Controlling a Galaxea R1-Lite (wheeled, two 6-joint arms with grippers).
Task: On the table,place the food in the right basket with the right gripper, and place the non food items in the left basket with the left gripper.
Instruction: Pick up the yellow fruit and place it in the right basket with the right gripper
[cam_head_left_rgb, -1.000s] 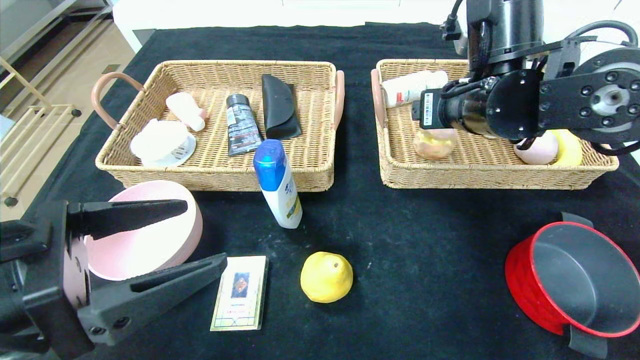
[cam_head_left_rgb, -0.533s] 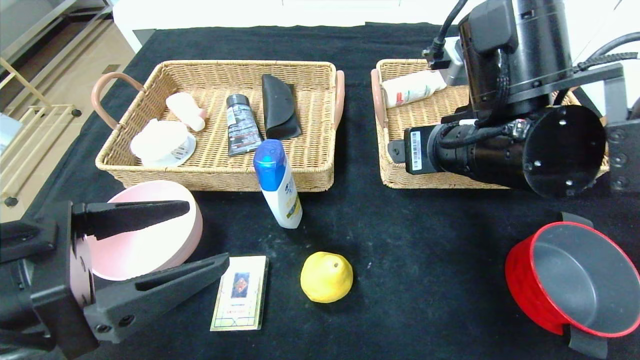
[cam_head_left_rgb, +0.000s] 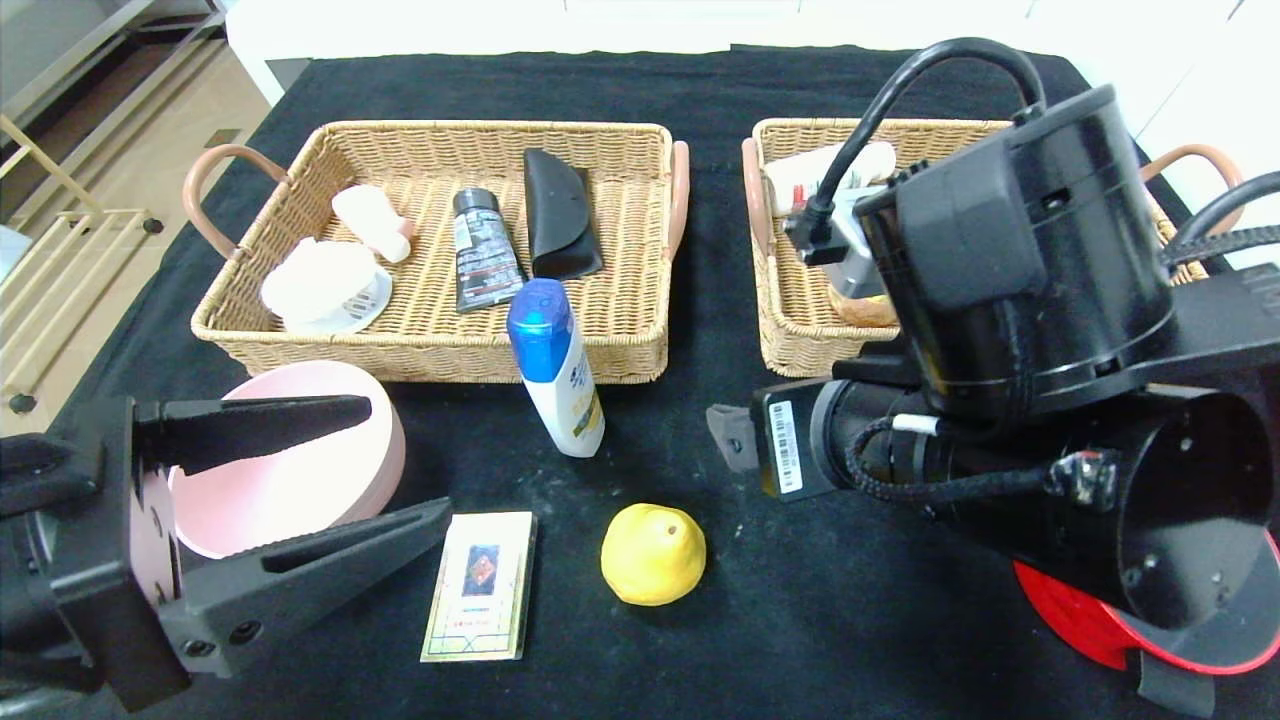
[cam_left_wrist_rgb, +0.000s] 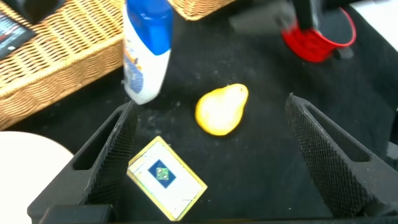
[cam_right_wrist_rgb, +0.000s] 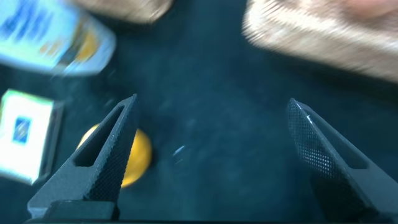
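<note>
Right tool (cam_right_wrist_rgb: 208, 155) spread above table (cam_head_left_rgb: 800, 600)

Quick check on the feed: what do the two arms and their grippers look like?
Both are black. The left gripper has long tapered fingers with meshed pads. The right arm is a chunky cylinder with a looping black cable, a white barcode label and a braided wire; its gripper has matching fingers.

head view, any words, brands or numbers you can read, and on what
None can be read.
Shampoo bottle: blue mark on the label, too blurred.
Card box: emblem and small print, too small.
Dark tube: print too small.
Right arm's sticker: barcode only, digits illegible.
</note>
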